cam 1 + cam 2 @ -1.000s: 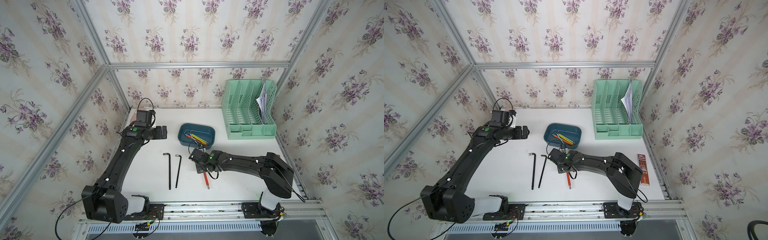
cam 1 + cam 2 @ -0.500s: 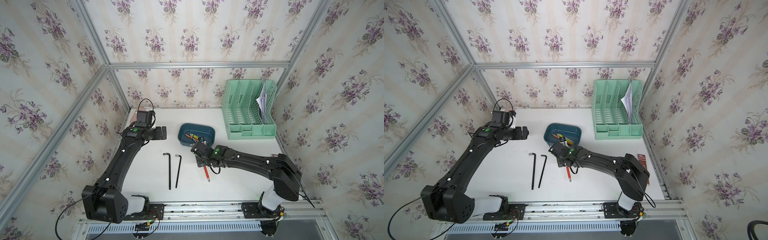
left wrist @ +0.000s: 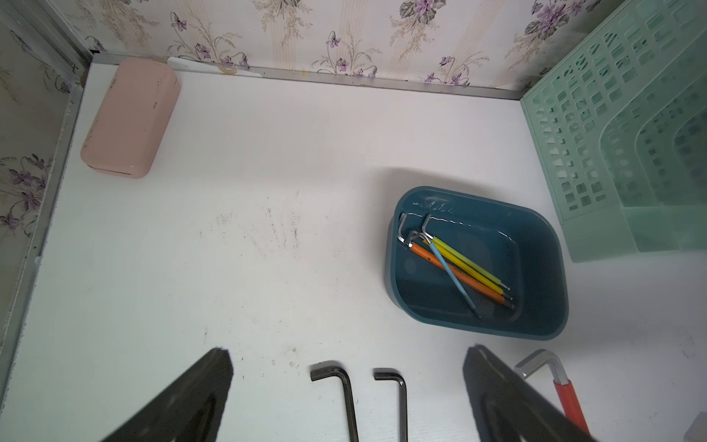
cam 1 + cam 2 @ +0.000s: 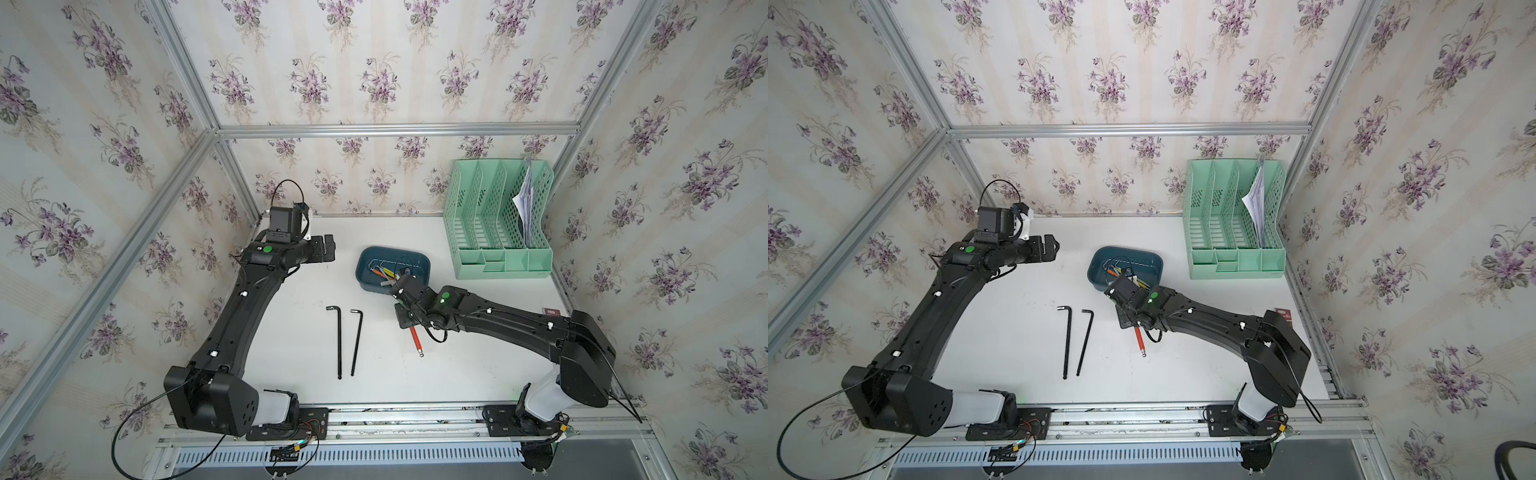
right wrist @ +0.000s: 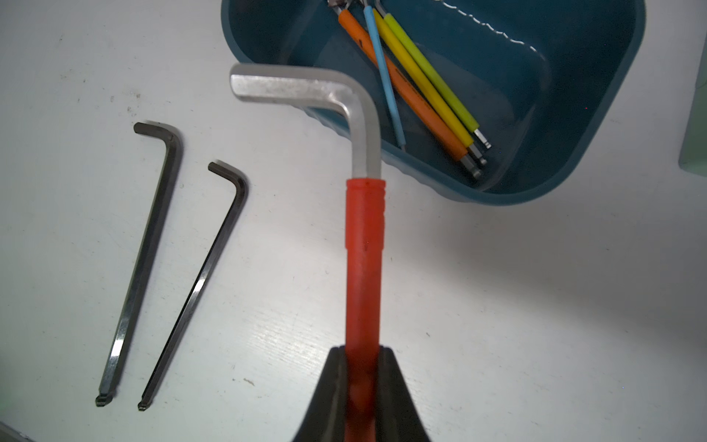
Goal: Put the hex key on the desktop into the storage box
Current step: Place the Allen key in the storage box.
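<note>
Nearest the aluminium rail, the desktop is a flat matt white sheet, faintly scuffed, with bare room on the right arm's side. Two black hex keys lie flat on it side by side, apart, their short bent ends toward the far wall: the longer black key and the shorter black key, both thin dark steel with a dull sheen. Just beside them the right arm reaches low and forward from its base, and the right gripper is clamped narrowly on the red hex key, its dark tapered fingers pressed against the smooth red plastic sleeve. The key's thick silver bent end overlaps the near rim of the storage box in the right wrist view. That box is a shallow glossy teal tub with rounded corners holding the sleeved keys, orange, blue and two yellow. Farther left, the left arm arches up and over, and the left gripper hangs with its jaws wide and empty. At the back wall stand the mint perforated file rack and the rounded pink case.
</note>
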Motion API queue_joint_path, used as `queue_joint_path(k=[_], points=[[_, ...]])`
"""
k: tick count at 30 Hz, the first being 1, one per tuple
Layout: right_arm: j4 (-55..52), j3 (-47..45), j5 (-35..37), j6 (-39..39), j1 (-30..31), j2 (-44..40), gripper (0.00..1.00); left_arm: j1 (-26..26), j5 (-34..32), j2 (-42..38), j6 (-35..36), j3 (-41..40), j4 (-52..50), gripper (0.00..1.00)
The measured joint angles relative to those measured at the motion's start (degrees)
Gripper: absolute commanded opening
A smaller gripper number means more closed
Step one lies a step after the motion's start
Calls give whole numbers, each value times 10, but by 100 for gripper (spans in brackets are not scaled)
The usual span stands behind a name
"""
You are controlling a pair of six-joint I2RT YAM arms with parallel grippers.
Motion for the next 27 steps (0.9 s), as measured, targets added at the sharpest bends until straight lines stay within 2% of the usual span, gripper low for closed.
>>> queue_joint_path(k=[19,27], points=[[-27,78,-32,-95,-62,1,0,1,15,2,0,-37,13,99],[-37,122,-50,-147,-85,31,0,1,22,10,-4,-35,13,99]])
